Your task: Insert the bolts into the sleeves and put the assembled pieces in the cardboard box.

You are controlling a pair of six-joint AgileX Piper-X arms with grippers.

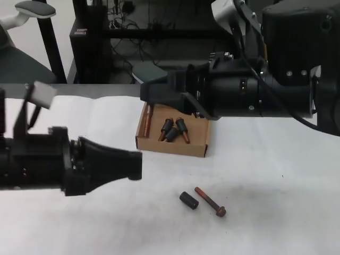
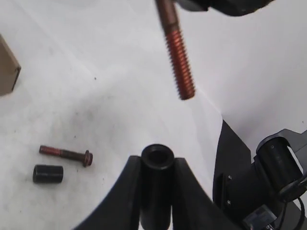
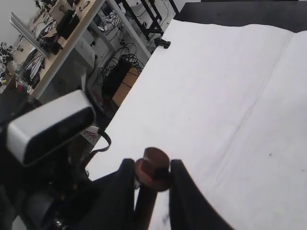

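My left gripper point(image 2: 157, 165) is shut on a black sleeve point(image 2: 157, 155) that stands with its open bore up. Just above and slightly aside hangs a copper bolt point(image 2: 178, 62), threaded end down and apart from the sleeve. My right gripper point(image 3: 151, 165) is shut on that bolt, and its head point(image 3: 152, 168) sits between the fingers. In the high view the right gripper point(image 1: 151, 93) is over the cardboard box's point(image 1: 172, 147) left side, and the left gripper point(image 1: 133, 164) is in front of it. The box holds three assembled pieces point(image 1: 174, 130). A loose sleeve point(image 1: 188, 200) and a loose bolt point(image 1: 210, 202) lie on the white cloth.
The loose bolt point(image 2: 64, 154) and loose sleeve point(image 2: 48, 173) lie side by side near the bench's front. A corner of the box point(image 2: 7, 67) shows in the left wrist view. Racks and cables stand behind the bench.
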